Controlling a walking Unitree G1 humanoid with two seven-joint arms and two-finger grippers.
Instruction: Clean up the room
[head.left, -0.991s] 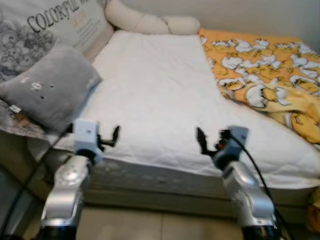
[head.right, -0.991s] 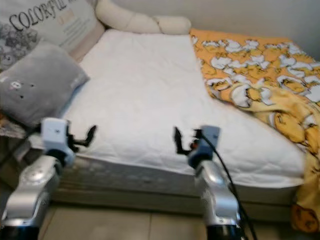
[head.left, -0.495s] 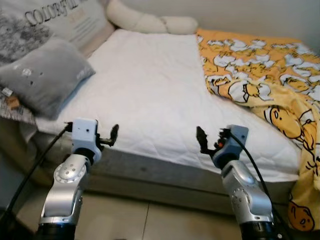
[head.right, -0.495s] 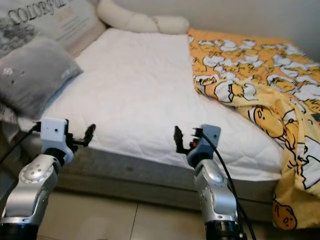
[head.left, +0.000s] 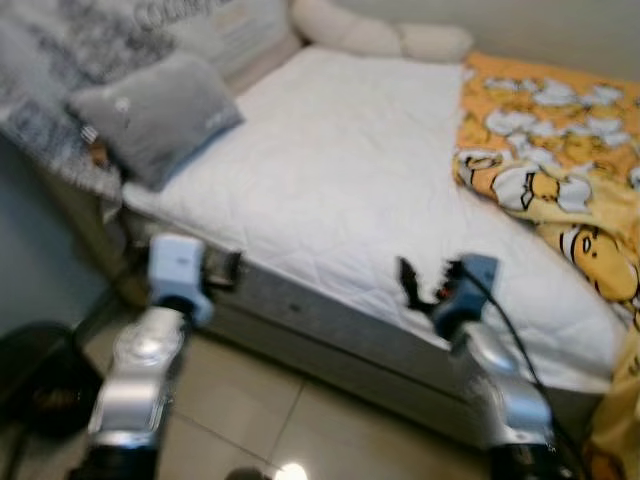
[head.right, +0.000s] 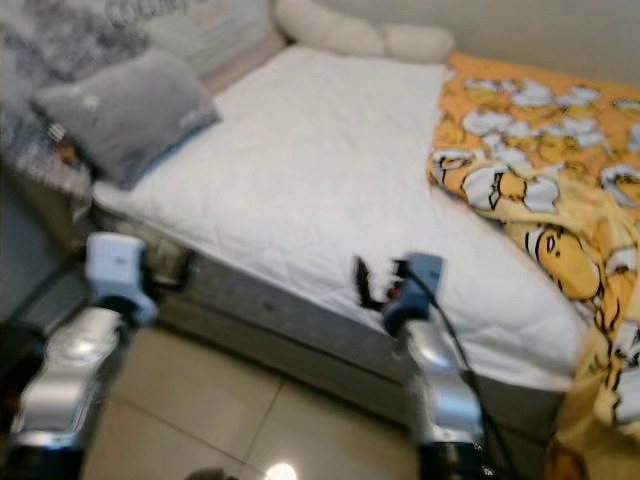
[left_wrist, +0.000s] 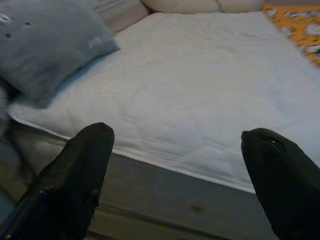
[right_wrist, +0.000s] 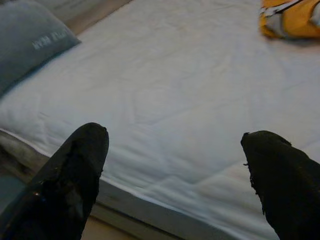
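A bed with a bare white mattress stands before me. A grey pillow lies at its left head corner, and a yellow blanket printed with cartoon figures is bunched along its right side, spilling over the foot corner. My left gripper hovers open at the bed's near edge, nothing between its fingers. My right gripper is also open and empty, held just above the mattress edge, with the grey pillow far off to its side.
A long cream bolster lies along the back side of the bed. A large printed cushion leans behind the grey pillow. A dark round object sits on the tiled floor at my left.
The whole picture has swung: the bed now sits further right and at an angle, with more floor in view, so the camera has moved. Both grippers keep the same open pose.
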